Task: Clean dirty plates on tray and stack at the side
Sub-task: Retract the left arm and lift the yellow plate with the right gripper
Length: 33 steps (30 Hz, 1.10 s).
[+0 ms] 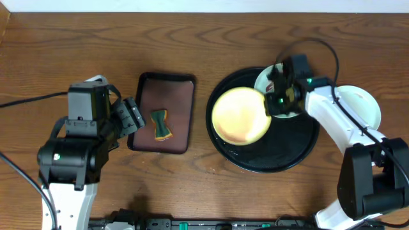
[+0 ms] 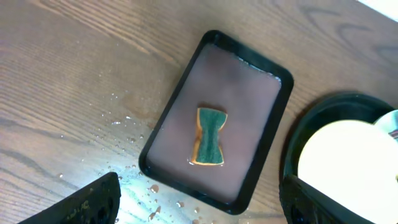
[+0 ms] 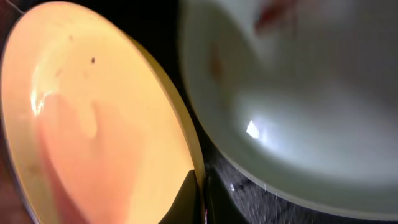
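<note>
My right gripper [image 1: 271, 105] is shut on the right rim of the pale yellow plate [image 1: 239, 115] and holds it tilted over the black tray [image 1: 281, 160]. In the right wrist view the fingers [image 3: 202, 199] pinch the yellow plate's [image 3: 93, 112] edge. A mint-white plate [image 1: 263, 80] lies on the tray's far side, partly hidden by the gripper, and shows a red smear in the right wrist view [image 3: 298, 106]. Another pale plate [image 1: 361, 102] lies on the table right of the tray. My left gripper [image 1: 131, 115] is open and empty.
A rectangular dark brown tray [image 1: 182, 102] left of the black tray holds a green and yellow sponge [image 1: 160, 124]. In the left wrist view the sponge [image 2: 210, 137] lies mid-tray, and water drops dot the table [image 2: 124, 124] near my open left fingers [image 2: 199, 208].
</note>
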### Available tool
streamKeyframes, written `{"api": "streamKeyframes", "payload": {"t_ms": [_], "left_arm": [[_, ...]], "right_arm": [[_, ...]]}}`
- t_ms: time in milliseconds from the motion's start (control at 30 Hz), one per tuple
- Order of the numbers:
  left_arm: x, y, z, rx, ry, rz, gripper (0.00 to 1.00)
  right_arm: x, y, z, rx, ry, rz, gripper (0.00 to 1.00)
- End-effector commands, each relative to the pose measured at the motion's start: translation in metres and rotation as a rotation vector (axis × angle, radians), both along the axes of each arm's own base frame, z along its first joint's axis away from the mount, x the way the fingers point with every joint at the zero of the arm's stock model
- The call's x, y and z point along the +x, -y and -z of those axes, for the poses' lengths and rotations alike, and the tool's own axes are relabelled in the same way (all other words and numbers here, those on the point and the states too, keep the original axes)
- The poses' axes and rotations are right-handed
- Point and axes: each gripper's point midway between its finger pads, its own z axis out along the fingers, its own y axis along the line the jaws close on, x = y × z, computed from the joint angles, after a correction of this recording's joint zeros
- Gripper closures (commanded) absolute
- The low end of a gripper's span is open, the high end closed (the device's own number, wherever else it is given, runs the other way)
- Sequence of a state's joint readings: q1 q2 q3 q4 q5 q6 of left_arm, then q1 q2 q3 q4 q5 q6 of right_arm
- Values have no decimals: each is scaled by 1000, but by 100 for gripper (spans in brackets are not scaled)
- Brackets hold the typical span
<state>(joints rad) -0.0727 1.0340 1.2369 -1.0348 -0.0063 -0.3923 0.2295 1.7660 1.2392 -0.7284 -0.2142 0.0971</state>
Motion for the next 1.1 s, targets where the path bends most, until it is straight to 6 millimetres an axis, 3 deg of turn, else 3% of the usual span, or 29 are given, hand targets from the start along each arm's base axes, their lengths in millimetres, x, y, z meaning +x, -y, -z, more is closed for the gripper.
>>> {"api": "streamKeyframes", "payload": {"t_ms": [0,67,100,133,200,267,467,533,733,1067], "left_arm": [[-1,-2,-6,2,15,-8,17],[0,-2,-5,2,11,-8,17],[0,-2,-4,3,9,-8,17],[1,-2,-4,3,7,-8,17],[1,-2,-3,3,3,-8,17],[1,-2,-3,3,4,-8,17],[1,-2,-3,3,3,-8,17],[1,-2,-3,3,4,-8,17],[1,-2,-3,3,4,-8,17],[1,-2,-3,3,4,-8,17]], "right_arm": [[33,-39,-55,34,180,-87,99],[50,-66,-88,72,295,-130,99],[52,-73,-94,80,316,-141,99],[58,-97,-111,112,392,-182,99],[59,-130,-127,152,481,-239,99],[56,-161,-135,131,570,-286,99],[48,-217,-133,-108,796,-444,99],[47,-227,-130,-189,849,-490,99],[46,-239,-162,-334,1024,-521,99],[33,-251,-185,-524,1149,-589,99]]}}
